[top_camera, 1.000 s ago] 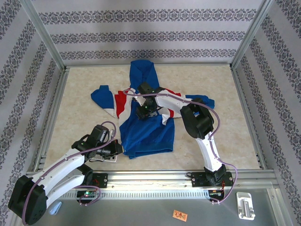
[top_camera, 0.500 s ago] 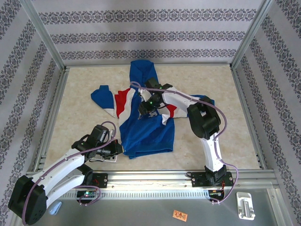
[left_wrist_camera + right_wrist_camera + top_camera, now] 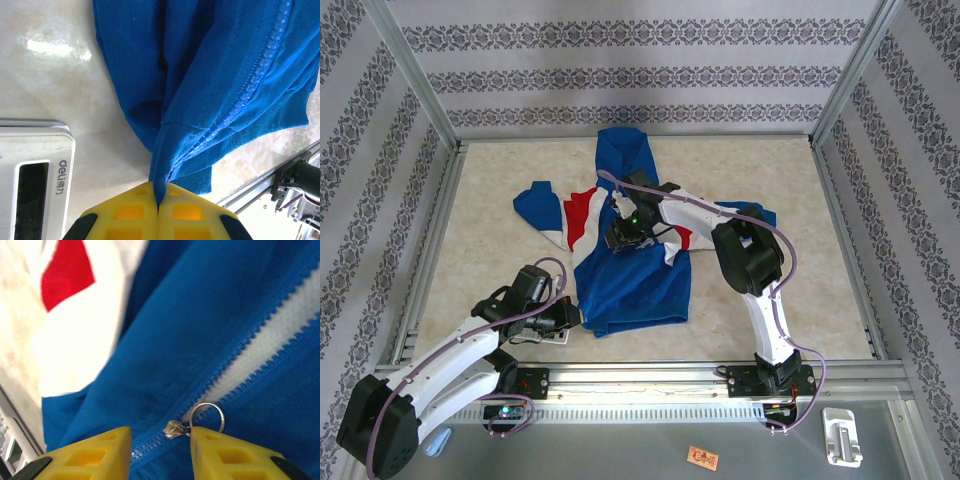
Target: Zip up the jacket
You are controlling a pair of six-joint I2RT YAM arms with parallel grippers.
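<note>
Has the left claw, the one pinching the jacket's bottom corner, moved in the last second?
No. The left gripper sits just as close to the white device on the table as before, shut on the jacket hem.

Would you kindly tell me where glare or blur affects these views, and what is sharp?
Left wrist view: a bright glare patch on the table, while the zipper teeth of the jacket are crisp. Right wrist view: the red and white panel is blurred and washed out, the zipper ring fairly sharp. Top external view: evenly lit, soft shadows.
</note>
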